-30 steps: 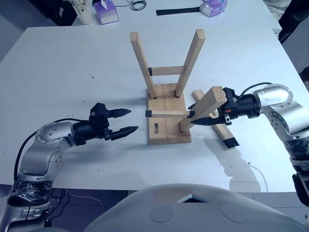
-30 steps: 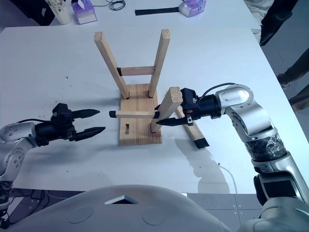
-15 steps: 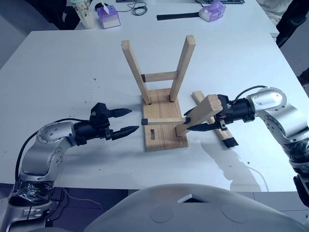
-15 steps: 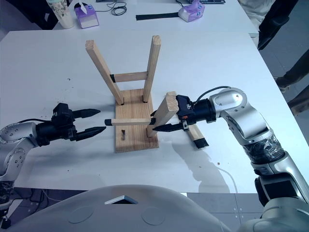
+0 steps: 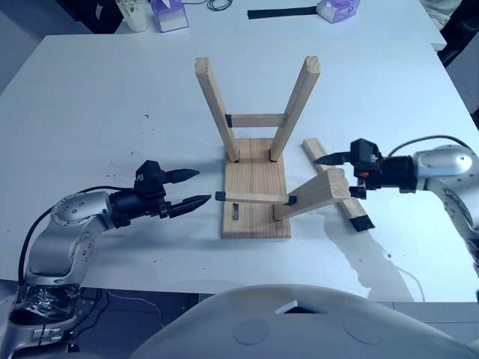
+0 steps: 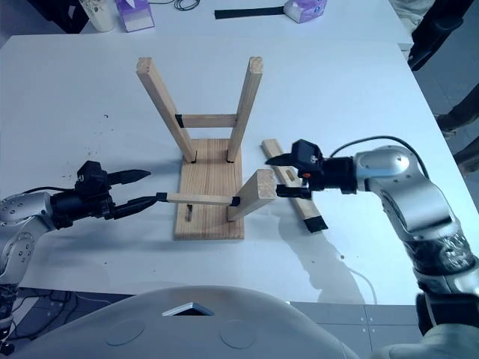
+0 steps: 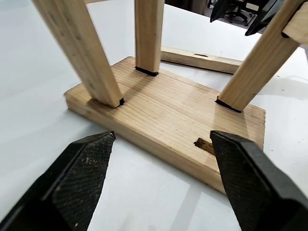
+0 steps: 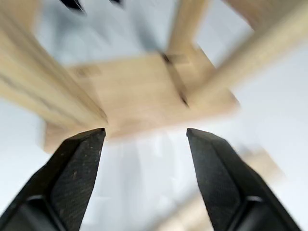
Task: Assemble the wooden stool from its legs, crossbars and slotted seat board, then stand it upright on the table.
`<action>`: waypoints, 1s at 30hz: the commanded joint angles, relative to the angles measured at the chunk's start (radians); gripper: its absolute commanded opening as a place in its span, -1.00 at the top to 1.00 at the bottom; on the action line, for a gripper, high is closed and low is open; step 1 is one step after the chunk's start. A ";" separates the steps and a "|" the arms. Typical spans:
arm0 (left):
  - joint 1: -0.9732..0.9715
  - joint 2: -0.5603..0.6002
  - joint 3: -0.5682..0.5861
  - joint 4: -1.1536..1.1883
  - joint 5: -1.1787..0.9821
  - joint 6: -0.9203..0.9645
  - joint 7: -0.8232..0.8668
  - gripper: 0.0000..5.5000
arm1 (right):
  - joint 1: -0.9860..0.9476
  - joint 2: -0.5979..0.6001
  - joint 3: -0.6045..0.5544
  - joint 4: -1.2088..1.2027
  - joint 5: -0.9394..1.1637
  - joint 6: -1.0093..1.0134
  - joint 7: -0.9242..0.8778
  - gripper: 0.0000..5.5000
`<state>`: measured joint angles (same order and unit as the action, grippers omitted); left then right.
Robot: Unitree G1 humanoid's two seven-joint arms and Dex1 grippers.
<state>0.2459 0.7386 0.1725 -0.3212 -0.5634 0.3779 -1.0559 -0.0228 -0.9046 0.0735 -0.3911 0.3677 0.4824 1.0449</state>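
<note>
The slotted seat board [image 5: 254,187] lies flat mid-table. Two legs [image 5: 215,108] [image 5: 293,105] stand in its far slots, joined by a crossbar [image 5: 258,119]. A third leg [image 5: 314,194] sits in the near right slot and leans far to the right. Its crossbar [image 5: 253,198] sticks out leftward over the board. A loose leg [image 5: 340,196] lies on the table right of the board. My right gripper [image 5: 333,176] is open just right of the leaning leg's top, holding nothing. My left gripper [image 5: 203,185] is open, level with the board's left edge and a little short of it [image 7: 161,139].
At the table's far edge stand a cup [image 5: 135,11], two purple tissue boxes [image 5: 168,11] [image 5: 337,7] and a black strip [image 5: 281,13]. White tabletop [image 5: 97,97] stretches wide on the left, and also in front of the board.
My right gripper has let go of the third leg and drawn back to the right. The leg now leans lower to the right. The left arm has not moved; the camera has shifted.
</note>
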 commanded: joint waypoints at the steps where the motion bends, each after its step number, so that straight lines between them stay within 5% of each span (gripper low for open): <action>1: 0.059 -0.016 0.087 -0.049 -0.030 0.010 0.054 -0.33 | 0.219 0.089 -0.164 -0.217 -0.019 0.136 -0.254 -0.37; 5: 0.122 -0.049 0.144 -0.097 -0.059 0.015 0.103 -0.33 | 0.365 0.317 -0.197 -0.395 0.021 0.291 -0.530 -0.48; 9: 0.117 -0.068 0.153 -0.110 -0.076 0.023 0.139 -0.33 | 0.378 0.402 -0.204 -0.318 -0.014 0.296 -0.639 -0.48; 30: 0.034 -0.137 0.174 -0.138 -0.129 0.043 0.292 -0.33 | 0.379 0.397 -0.212 -0.085 -0.053 0.093 -0.575 -0.48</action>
<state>0.2835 0.6069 0.3495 -0.4495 -0.6939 0.4225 -0.7727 0.3777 -0.4940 -0.1252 -0.4686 0.3002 0.5644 0.4576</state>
